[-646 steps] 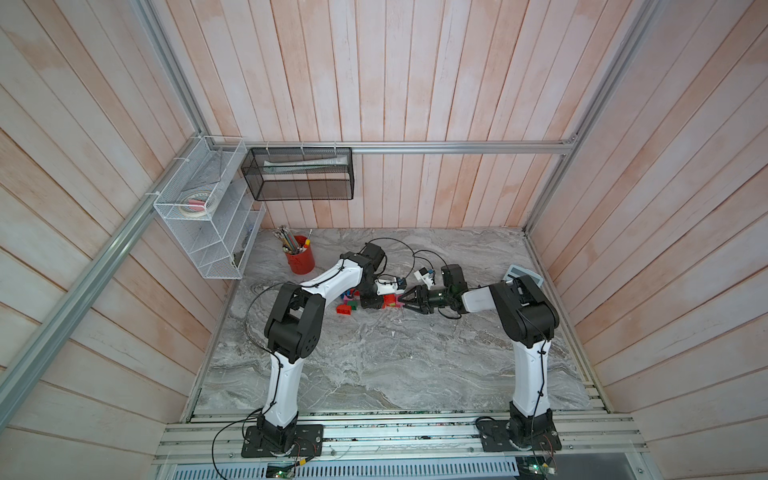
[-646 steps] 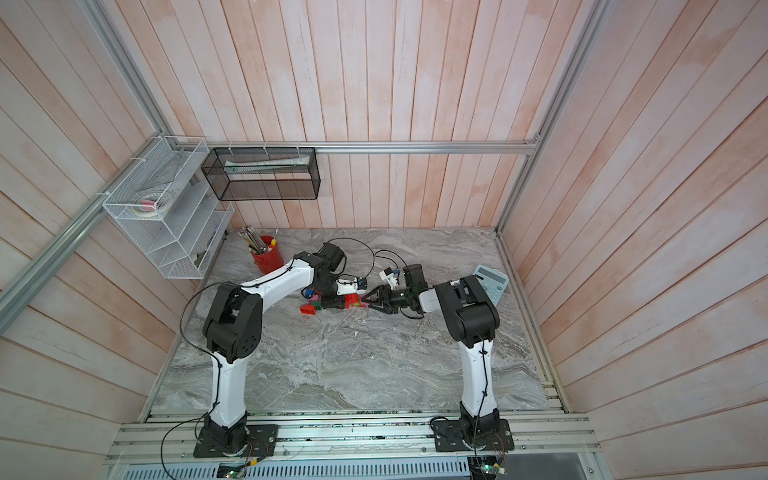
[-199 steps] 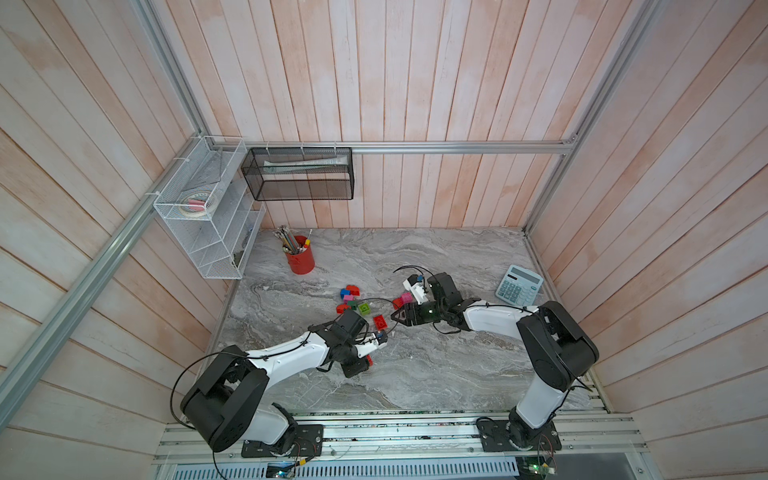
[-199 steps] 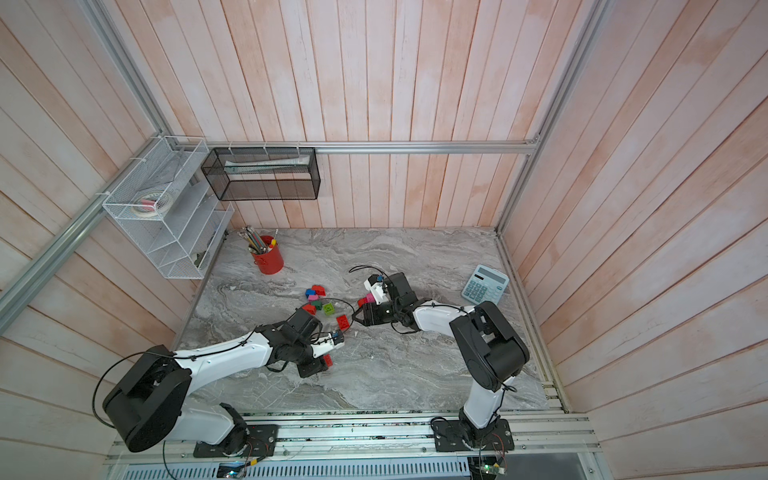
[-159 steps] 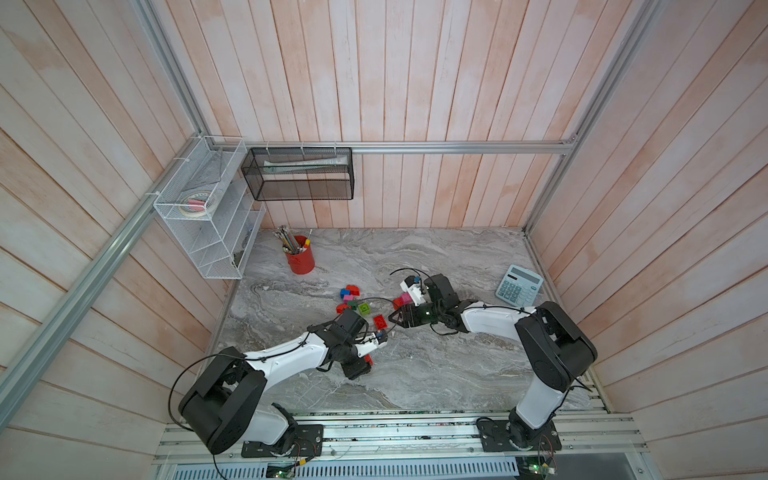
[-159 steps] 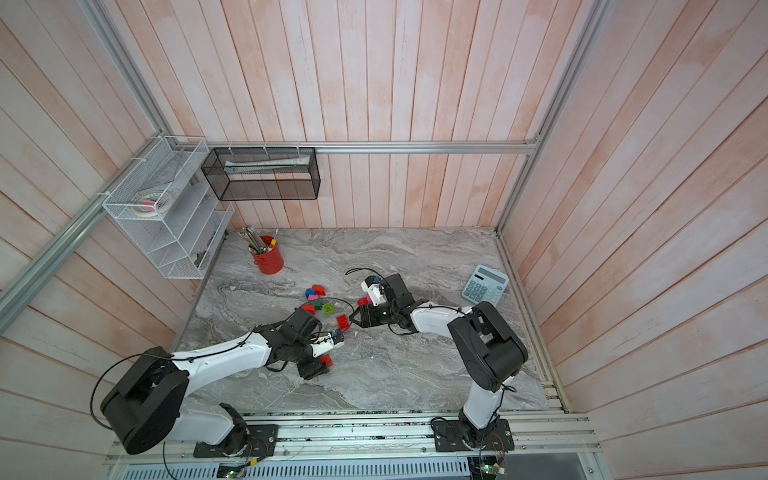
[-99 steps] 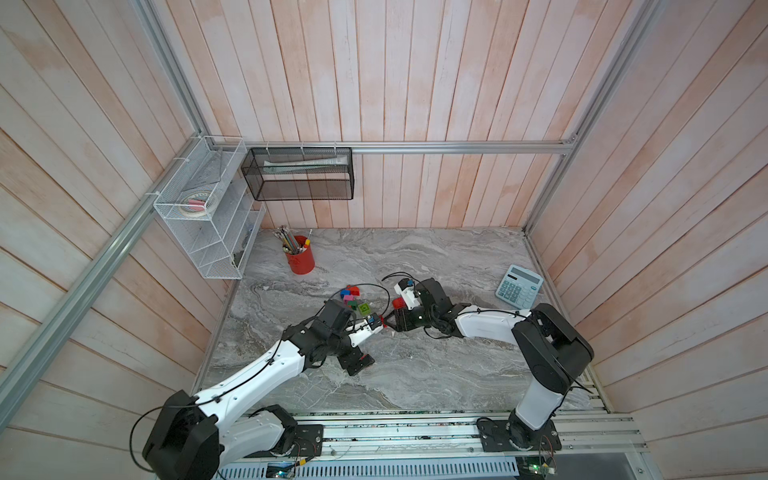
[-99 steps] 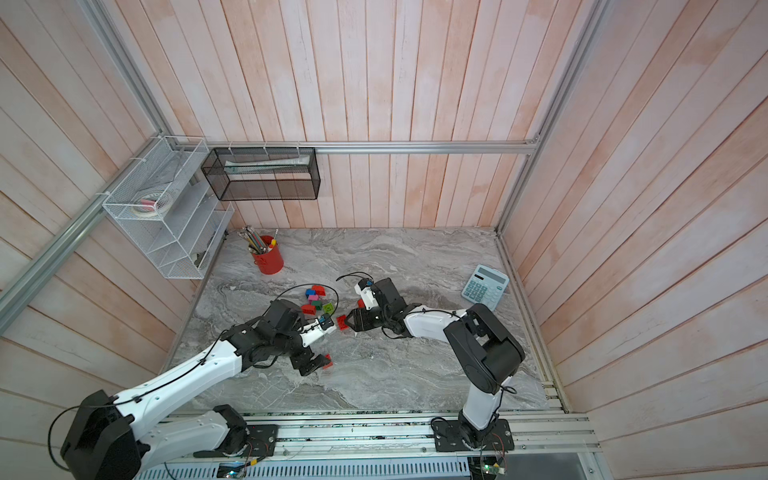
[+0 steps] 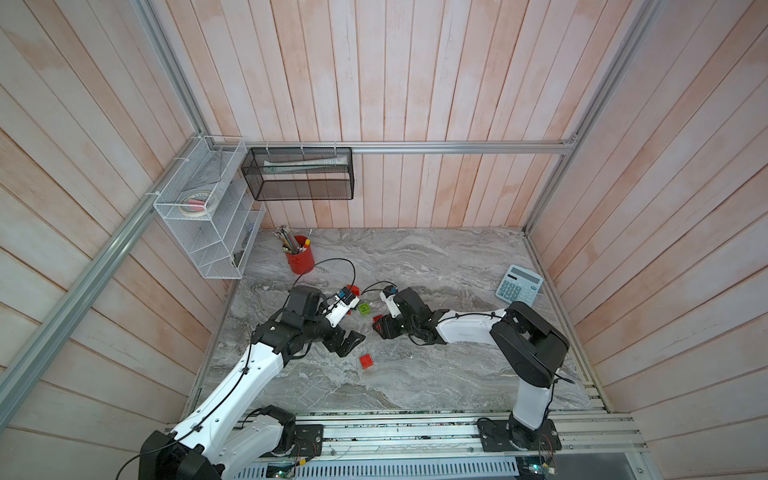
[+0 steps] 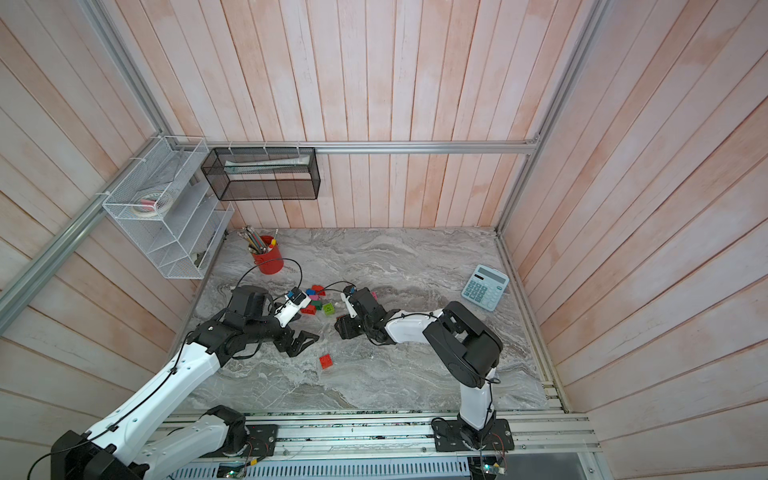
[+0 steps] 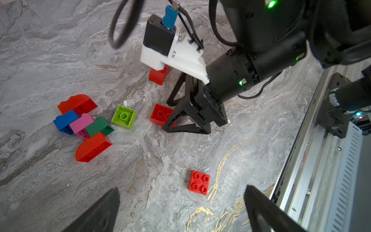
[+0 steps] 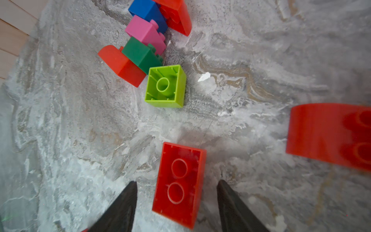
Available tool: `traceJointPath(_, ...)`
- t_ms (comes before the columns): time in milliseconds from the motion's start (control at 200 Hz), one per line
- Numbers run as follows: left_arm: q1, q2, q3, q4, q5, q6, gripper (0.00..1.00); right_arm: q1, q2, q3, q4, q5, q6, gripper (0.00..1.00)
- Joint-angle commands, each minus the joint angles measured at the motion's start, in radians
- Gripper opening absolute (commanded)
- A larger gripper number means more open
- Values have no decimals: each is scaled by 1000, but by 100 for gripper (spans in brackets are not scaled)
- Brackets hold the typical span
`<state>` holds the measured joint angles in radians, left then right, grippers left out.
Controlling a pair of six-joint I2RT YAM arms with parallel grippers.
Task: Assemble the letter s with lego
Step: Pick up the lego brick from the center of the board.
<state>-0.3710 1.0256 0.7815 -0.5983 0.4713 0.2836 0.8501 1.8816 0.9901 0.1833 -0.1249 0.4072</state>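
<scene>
In both top views you look from high overhead, down on the whole tabletop (image 9: 436,374) in the lower middle of the frame. Your left wrist camera looks down from close by, past its fingers (image 11: 100,215). Your right wrist camera sits even nearer; both wrist views share the lime brick (image 12: 165,86) and the red brick (image 12: 179,184) near it.

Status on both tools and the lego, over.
Left tool open, empty; square red brick loose near it. Right tool open, straddling long red brick, not clamped. Other bricks piled loose, no S yet. Nothing blocking.
</scene>
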Motion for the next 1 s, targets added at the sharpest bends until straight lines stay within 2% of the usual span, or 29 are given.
traceJointPath(0, 15, -7, 0, 15, 46, -28, 100, 17, 36, 48, -35, 110, -40, 63)
traceJointPath(190, 35, -9, -7, 23, 55, -35, 100, 39, 72, 89, -87, 198, -85, 51)
traceJointPath(400, 60, 4, 7, 9, 64, -13, 100, 51, 96, 113, -128, 213, -102, 38)
traceJointPath(595, 71, 7, 4, -3, 66, 27, 100, 40, 22, 107, -178, 231, -105, 28)
traceJointPath(715, 71, 0, 4, 7, 101, 88, 100, -17, -76, 62, -173, 87, -120, 23)
traceJointPath(855, 68, -26, 11, 33, 129, 234, 95, -115, -161, 41, -219, -277, -223, 24)
traceJointPath(995, 61, -89, -28, 140, 200, 415, 93, -173, -202, 80, -373, -497, -358, 25)
